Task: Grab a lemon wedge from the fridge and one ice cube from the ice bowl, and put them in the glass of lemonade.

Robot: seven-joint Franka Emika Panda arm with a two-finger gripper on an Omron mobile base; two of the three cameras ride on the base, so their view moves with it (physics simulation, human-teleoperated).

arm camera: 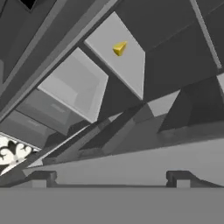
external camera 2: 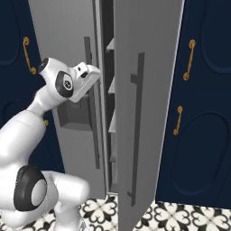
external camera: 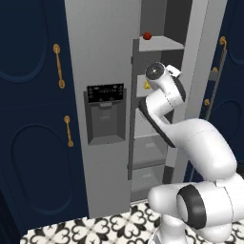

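Fridge: tall grey steel unit between navy cabinets with gold handles; its right door is swung open and seen at an angle in the right base view, with a long dark vertical handle on it.
Dispenser: black-panelled recess on the closed left door, at about the height of the arm's wrist.
Lemon wedge: small bright yellow wedge lying on a pale fridge shelf inside the open compartment (in the left base view it peeks out just left of the wrist). Nothing touches it.
Red fruit: small and round, on the shelf above the wedge's shelf, near that shelf's back edge.
Hand: fingers spread wide, as far apart as they go, gripping nothing; the two dark fingertips stand far apart at the bottom of the hand view. It is raised in front of the open compartment and pointed in at the shelves, well apart from the wedge.
Floor: black-and-white patterned tiles under the fridge and base.
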